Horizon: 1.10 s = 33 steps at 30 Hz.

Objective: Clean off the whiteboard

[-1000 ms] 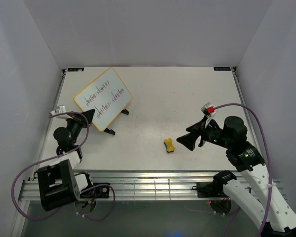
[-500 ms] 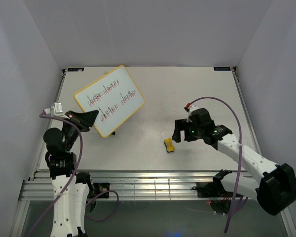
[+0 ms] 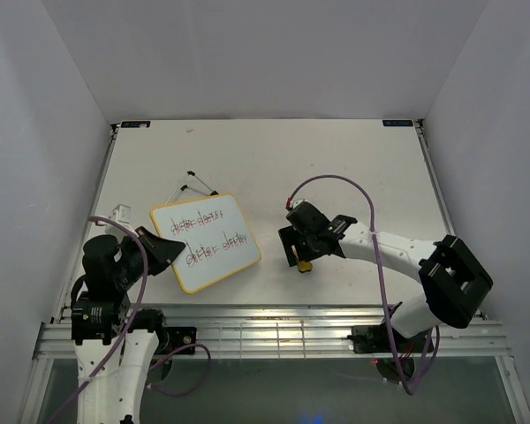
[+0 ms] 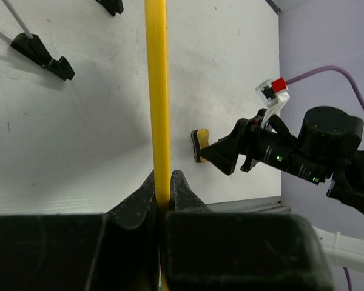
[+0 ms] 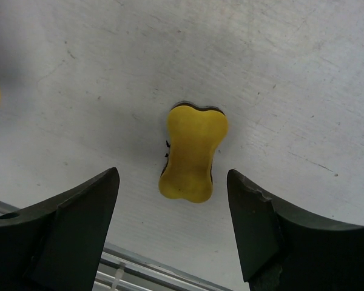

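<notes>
At the near left, the left end effector (image 3: 163, 252) is clamped tight on the yellow frame of the whiteboard (image 3: 208, 240). In the left wrist view its two fingers meet on that thin yellow edge (image 4: 156, 91). The board hangs off the bench (image 3: 336, 159), face up and tilted, left of centre and near the front edge. Both lines of handwriting are on it, unwiped. Just far of the board, thin wire legs with small black feet (image 3: 194, 183) rest on the bench. I cannot tell whether they are joined to the board.

Right of the board, close beside its right edge, lies the small yellow bone-shaped eraser (image 5: 191, 151). The right end effector (image 3: 300, 253) hangs directly over it. The right wrist view shows the jaws standing wide, one finger on each side of the eraser, with bare bench showing in both gaps, so nothing is gripped.

The step in hand looks like picking up the eraser, and no wiping has begun. The jaws are already lined up across the eraser's short width, so the next move calls for a short drop and a squeeze on its waist. After that come a lift, a carry left to the held board, and flat pressure across the writing while the left arm braces the board.
</notes>
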### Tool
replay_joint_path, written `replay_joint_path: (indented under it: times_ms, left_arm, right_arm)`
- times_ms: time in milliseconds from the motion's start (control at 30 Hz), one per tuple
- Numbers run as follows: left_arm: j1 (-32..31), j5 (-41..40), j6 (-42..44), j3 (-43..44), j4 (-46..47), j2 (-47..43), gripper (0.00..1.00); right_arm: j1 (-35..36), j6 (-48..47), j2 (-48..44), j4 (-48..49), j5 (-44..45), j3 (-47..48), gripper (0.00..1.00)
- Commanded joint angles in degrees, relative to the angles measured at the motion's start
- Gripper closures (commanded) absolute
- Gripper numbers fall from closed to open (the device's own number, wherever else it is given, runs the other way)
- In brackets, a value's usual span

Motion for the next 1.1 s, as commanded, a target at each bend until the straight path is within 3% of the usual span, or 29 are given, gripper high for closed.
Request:
replay_joint_path:
  times_ms: [0, 133, 267, 533, 733, 933, 1067]
  left_arm:
    - [-3.2, -1.4, 1.3, 2.2, -1.5, -1.7, 1.00]
    - [-5.0, 0.2, 1.4, -0.5, -2.0, -3.2, 1.00]
    - [-5.9, 1.4, 1.5, -2.3, -2.6, -4.5, 1.00]
    - [-6.9, 1.2, 2.8, -1.8, -2.7, -3.8, 1.00]
    - [-7.0, 1.9, 3.3, -2.3, -2.3, -3.3, 1.00]
    - [-7.1, 7.0, 3.6, -5.7, 0.2, -2.6, 1.00]
    - [-7.1, 11.6, 2.4, -9.1, 4.7, -1.5, 1.00]
  right_arm:
    - [0.2, 0.4, 1.0, -0.3, 2.5, 2.1, 0.23]
    - [0.2, -0.1, 2.9, 0.2, 2.4, 2.4, 0.27]
    - [0.2, -0.1, 5.7, 0.3, 2.8, 2.9, 0.42]
    - [0.2, 0.6, 7.6, 1.1, 3.3, 2.6, 0.46]
    - [0.2, 0.3, 7.3, 1.9, 3.4, 2.0, 0.60]
    - [0.2, 0.5, 2.4, 0.2, 4.5, 2.1, 0.68]
    - [0.2, -0.2, -7.2, -0.6, 3.7, 1.5, 0.69]
